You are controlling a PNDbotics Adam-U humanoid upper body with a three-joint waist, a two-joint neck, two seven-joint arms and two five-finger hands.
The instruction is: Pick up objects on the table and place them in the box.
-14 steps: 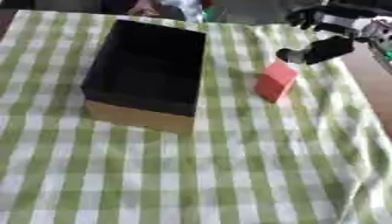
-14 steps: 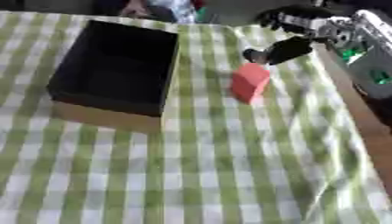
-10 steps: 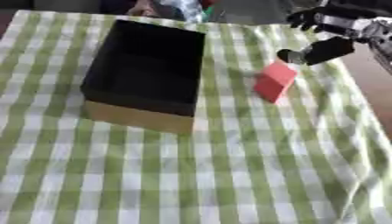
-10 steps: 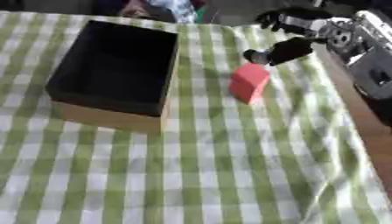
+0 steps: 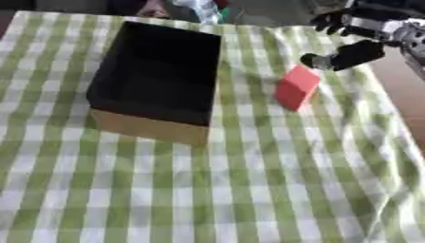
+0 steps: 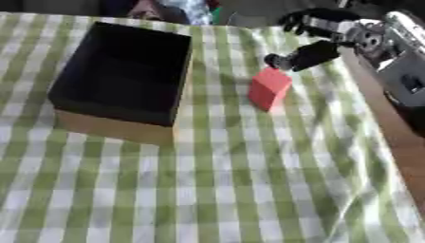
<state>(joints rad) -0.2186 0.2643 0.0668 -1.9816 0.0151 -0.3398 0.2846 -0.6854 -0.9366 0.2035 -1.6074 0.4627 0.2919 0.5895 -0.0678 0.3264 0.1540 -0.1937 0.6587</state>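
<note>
The red block (image 5: 296, 88) stands on the checked worktop (image 5: 249, 190), just right of the empty black box (image 5: 158, 71). The right hand (image 5: 353, 40) hangs open just above and behind it, touching nothing. The block is below and left of the hand

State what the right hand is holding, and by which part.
Nothing: the right hand hovers just behind the red block, fingers spread, thumb pointing toward it.
</note>
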